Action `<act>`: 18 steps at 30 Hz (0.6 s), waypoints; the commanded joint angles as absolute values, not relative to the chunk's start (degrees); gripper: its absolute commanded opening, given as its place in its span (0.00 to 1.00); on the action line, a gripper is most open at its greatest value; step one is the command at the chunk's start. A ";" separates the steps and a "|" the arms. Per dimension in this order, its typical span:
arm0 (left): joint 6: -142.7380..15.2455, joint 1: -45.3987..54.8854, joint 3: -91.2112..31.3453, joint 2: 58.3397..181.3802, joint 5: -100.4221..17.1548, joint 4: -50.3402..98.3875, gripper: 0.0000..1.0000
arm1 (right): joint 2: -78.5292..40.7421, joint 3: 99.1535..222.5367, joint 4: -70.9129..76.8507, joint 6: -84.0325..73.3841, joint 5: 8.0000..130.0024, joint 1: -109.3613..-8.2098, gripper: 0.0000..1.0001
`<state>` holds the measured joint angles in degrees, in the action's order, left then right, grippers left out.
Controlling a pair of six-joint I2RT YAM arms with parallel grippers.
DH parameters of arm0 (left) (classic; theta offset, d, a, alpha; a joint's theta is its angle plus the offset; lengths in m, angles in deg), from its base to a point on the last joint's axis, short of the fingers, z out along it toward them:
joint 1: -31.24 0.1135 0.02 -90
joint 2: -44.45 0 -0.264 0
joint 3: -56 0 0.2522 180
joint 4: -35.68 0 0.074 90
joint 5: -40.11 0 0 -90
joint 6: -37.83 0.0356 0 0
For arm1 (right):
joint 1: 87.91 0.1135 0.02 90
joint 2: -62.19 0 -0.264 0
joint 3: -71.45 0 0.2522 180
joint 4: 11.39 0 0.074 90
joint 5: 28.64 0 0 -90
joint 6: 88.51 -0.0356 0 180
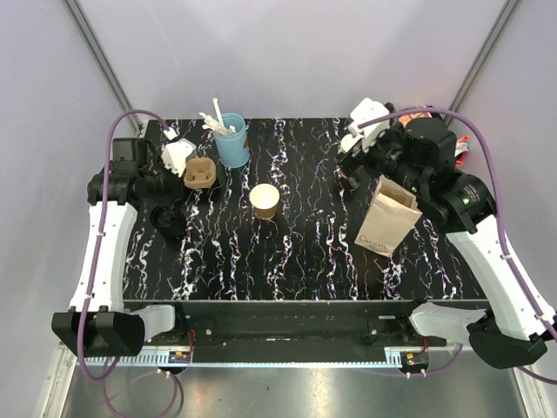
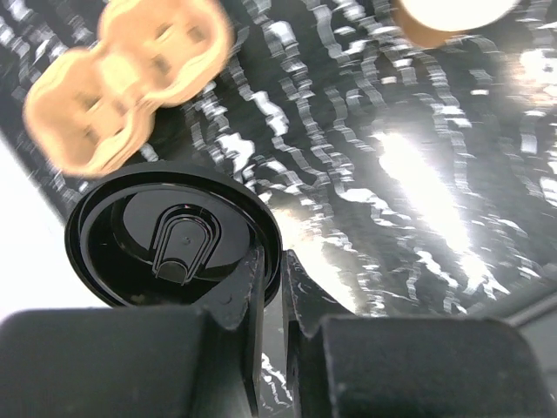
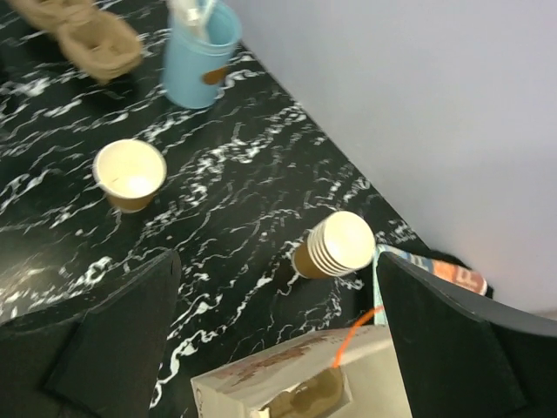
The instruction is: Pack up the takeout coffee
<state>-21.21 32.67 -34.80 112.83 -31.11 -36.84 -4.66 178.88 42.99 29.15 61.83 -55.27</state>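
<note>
The takeout coffee cup (image 1: 265, 201), brown with a whitish inside, stands upright and uncovered mid-table; it also shows in the right wrist view (image 3: 129, 174) and at the top edge of the left wrist view (image 2: 444, 22). My left gripper (image 1: 171, 209) (image 2: 278, 270) is shut on the rim of a black lid (image 2: 174, 239) at the table's left, one finger inside the rim and one outside. My right gripper (image 1: 355, 170) (image 3: 277, 261) is open above the top of the brown paper bag (image 1: 389, 218) (image 3: 305, 383), touching nothing.
A brown pulp cup carrier (image 1: 199, 172) (image 2: 130, 87) lies beside the lid. A light-blue cup with white utensils (image 1: 232, 144) (image 3: 200, 52) stands at the back. A stack of nested brown cups (image 3: 335, 246) and a red-and-blue packet (image 3: 444, 272) sit at the back right.
</note>
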 commanded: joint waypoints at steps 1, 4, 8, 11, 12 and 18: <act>-18.59 31.51 -40.37 112.92 -20.81 -42.15 0.11 | -6.97 183.64 48.60 34.71 71.36 -52.58 1.00; -18.50 27.56 -42.84 113.45 -18.17 -43.73 0.11 | -8.82 185.31 50.09 36.46 76.45 -51.44 1.00; -19.12 20.11 -45.64 113.80 -13.61 -44.96 0.12 | -12.51 187.95 53.17 38.84 82.35 -49.16 1.00; -18.16 16.05 -48.20 115.03 -9.31 -46.89 0.12 | -14.63 189.71 54.05 39.72 89.38 -49.06 1.00; -17.54 15.34 -48.90 115.47 -7.98 -47.68 0.13 | -15.67 191.11 54.14 39.98 91.14 -48.98 1.00; -13.32 12.44 -55.05 121.35 2.74 -55.24 0.14 | -20.77 196.56 56.16 45.34 91.85 -48.45 1.00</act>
<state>-16.90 13.31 -50.40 117.82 -8.22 -50.09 -19.04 192.08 55.28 40.84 87.73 -49.28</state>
